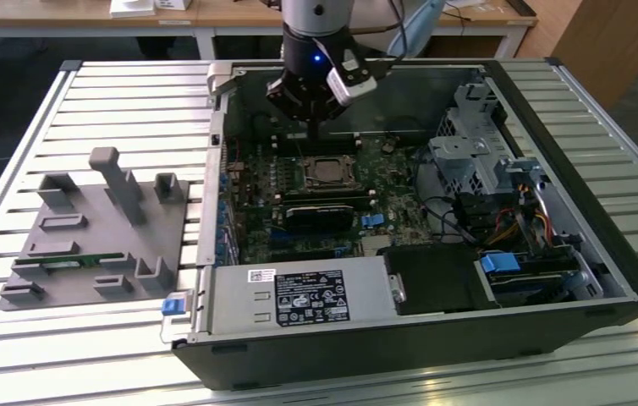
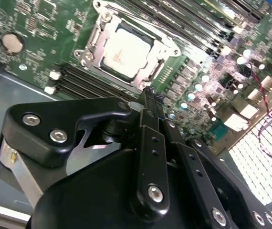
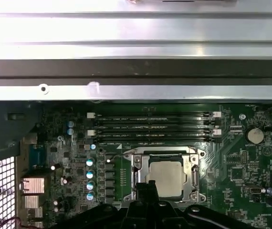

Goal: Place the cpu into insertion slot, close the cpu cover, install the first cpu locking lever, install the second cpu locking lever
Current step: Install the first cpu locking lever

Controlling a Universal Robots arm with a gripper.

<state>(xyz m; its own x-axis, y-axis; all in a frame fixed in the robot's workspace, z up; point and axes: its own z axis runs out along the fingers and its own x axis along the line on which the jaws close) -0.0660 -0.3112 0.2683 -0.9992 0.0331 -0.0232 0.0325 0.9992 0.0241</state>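
The cpu (image 2: pixel 126 50) lies flat in the insertion slot (image 2: pixel 163 71) on the green board, its silver-grey top showing. The cpu cover (image 2: pixel 92 45) is down around it, framing the chip through its window. In the first wrist view the cpu (image 3: pixel 167 177) sits inside the cover's silver frame (image 3: pixel 138 164). My gripper (image 2: pixel 149 93) hangs a little above the board beside the socket, on the side of the memory slots, shut with nothing between its fingers. In the exterior view the gripper (image 1: pixel 316 139) is just behind the cpu (image 1: pixel 325 172).
Long black memory slots (image 3: pixel 150 125) run between the socket and the case wall (image 3: pixel 136 71). A black ridged module (image 1: pixel 319 211) lies in front of the socket. A drive cage (image 1: pixel 477 161) with cables stands at the exterior view's right, and a grey fixture (image 1: pixel 93 228) outside the case.
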